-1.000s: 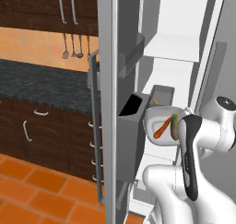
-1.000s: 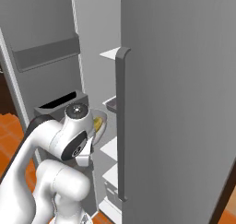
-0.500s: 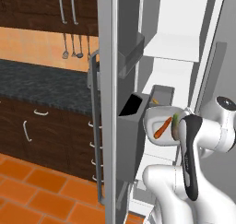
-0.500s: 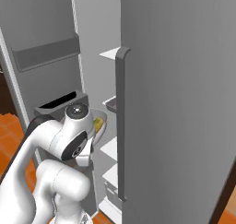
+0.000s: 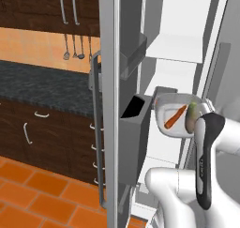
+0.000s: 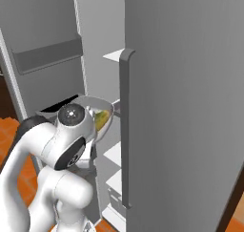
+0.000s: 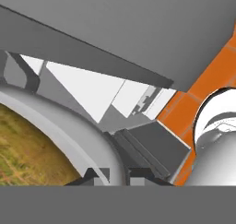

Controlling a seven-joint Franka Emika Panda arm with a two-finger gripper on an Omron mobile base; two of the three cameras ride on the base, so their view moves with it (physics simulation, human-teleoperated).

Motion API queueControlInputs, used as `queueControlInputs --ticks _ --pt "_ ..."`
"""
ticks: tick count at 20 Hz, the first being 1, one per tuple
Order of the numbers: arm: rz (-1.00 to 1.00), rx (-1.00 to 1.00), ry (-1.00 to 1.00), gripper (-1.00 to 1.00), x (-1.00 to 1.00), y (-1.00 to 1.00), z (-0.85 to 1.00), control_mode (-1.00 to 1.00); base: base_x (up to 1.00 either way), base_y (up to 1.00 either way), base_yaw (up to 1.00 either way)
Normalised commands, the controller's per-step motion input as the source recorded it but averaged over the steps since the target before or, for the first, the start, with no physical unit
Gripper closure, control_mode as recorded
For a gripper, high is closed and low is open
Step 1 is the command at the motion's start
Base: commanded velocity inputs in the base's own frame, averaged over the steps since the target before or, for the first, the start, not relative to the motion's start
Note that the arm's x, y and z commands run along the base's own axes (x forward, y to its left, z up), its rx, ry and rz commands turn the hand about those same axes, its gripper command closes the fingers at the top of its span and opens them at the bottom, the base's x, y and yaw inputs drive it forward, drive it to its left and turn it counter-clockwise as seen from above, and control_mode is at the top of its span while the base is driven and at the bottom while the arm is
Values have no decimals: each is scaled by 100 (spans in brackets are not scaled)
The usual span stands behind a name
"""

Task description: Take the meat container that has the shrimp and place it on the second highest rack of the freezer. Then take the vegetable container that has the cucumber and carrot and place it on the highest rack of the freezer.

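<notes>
Left base view: the vegetable bowl [image 5: 176,117] hangs in the air inside the open freezer [image 5: 187,44], just beside the dark door bin [image 5: 133,124].
Bowl contents: the carrot [image 5: 175,117], a slim orange stick, lies slanted across the bowl; the cucumber [image 5: 192,117], yellowish-green, sits to its right by the arm.
Bowl position: level with the middle shelves, below the upper white shelf [image 5: 178,49], resting on no rack.
Jaws: nearly closed, pinched on the bowl's rim; in the hand view the gripper [image 7: 119,173] has its two dark tips at the grey rim of the bowl [image 7: 60,131], with green-yellow food inside to the left.
Right base view: the bowl [image 6: 97,114] shows just past the arm's round wrist joint, between the left door and the grey door with the long vertical handle [image 6: 125,131].
Kitchen: a dark speckled countertop [image 5: 42,84] and wooden cabinets stand left of the freezer; the floor has orange tiles [image 5: 42,194].
</notes>
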Motion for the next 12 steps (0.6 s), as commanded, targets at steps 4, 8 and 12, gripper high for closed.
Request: queueControlInputs --ticks 4,8,12 --pt "-30 0 0 100 7 24 90 -100 0 0 0" --pt "-48 0 -15 100 28 29 45 -100 0 0 0" --pt "-49 2 -31 100 44 23 40 -100 0 0 0"
